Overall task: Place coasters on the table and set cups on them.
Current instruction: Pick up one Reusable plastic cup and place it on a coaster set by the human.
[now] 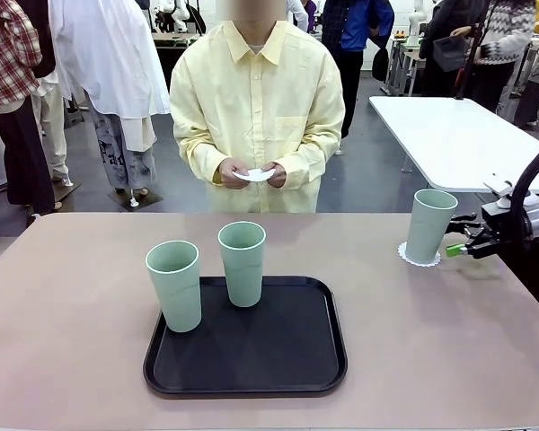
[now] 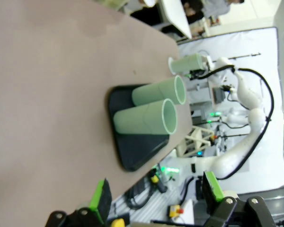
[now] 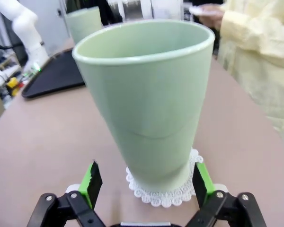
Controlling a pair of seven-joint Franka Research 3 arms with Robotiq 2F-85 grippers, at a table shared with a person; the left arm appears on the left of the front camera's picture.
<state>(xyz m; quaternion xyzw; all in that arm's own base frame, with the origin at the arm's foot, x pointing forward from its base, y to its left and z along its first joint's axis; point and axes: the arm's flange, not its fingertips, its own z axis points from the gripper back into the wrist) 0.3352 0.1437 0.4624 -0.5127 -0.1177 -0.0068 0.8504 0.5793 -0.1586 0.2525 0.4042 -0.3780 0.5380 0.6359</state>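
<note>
The right gripper's fingers are being held wide apart, gripping nothing. Just ahead, between the green pads but untouched, a mint-green cup is standing upright on a lacy coaster on the table. Farther beyond the fingers, two cups are being carried by a black tray. Beyond those, a white disc is being held in the person's hands. The left gripper is being held open, empty.

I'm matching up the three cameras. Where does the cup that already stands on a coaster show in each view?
Front view: the cup stands at far right on its coaster.
Left wrist view: the cup is upper middle, sideways in the picture.
Right wrist view: the cup is in the centre, close up.
Shared landmark: the black tray.
</note>
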